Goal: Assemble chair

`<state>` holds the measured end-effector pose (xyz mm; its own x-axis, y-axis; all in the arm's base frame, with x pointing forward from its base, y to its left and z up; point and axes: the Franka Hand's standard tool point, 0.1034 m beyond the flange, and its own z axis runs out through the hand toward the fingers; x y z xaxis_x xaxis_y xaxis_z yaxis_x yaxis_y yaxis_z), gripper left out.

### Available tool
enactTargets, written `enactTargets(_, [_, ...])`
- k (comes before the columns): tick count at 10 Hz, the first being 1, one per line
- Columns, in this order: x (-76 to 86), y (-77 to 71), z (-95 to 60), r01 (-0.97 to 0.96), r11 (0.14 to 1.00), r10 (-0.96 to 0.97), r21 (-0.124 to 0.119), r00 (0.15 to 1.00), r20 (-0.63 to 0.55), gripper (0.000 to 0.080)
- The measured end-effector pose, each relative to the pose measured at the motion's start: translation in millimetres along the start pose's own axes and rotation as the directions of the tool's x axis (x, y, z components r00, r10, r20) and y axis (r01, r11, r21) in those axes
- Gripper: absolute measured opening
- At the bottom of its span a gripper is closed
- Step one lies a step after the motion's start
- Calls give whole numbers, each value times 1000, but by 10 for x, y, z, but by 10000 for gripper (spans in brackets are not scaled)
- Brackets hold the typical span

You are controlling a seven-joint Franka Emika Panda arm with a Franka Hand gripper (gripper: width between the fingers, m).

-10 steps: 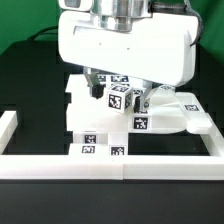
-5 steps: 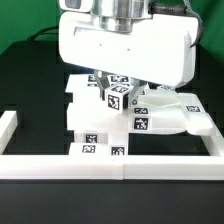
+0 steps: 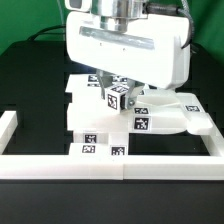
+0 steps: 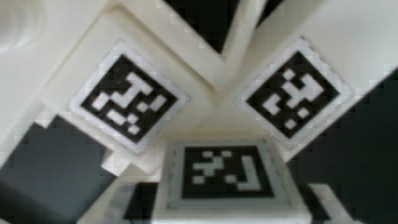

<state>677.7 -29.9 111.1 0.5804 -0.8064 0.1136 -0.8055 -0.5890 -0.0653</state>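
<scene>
Exterior view: my arm's big white housing fills the upper middle of the scene, hanging over a black table point(image 3: 30, 85). My gripper point(image 3: 117, 92) points down beneath it, toward 6 o'clock, and my fingers are drawn together, clamped on a small white block point(image 3: 117, 98) that carries black-and-white square tags on the faces I can see. The block is one of the chair's loose pieces.

The other chair pieces point(image 3: 105, 125) sit directly under and around the block, in the centre of the table. They are chunky matte-white slabs, overlapping one another. One slab faces forward with two square tags along its lower edge, at 6 o'clock from my gripper. Another tag shows on a piece just toward 4 o'clock from the block. A flatter white piece point(image 3: 185, 115) stretches away toward 3 o'clock. I cannot tell whether the block I hold is touching the slabs beneath it or sits just above them.

A long low white rail point(image 3: 110, 165) runs across the front of the table at 6 o'clock, turning up at both ends.

Wrist view: very close and soft. Three tags are visible on white surfaces of the chair pieces point(image 4: 222, 100), two angled like a V and one point(image 4: 222, 170) flat below them. My fingers are not clearly visible here.
</scene>
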Motion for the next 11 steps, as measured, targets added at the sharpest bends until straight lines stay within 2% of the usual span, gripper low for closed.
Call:
enactTargets(5, [-3, -5, -2, -325, 946, 325, 2, 946, 3, 271])
enactTargets(9, [-7, -12, -6, -548, 837, 547, 4, 837, 11, 271])
enactTargets(11, [-13, -19, -6, -667, 745, 667, 4, 745, 20, 271])
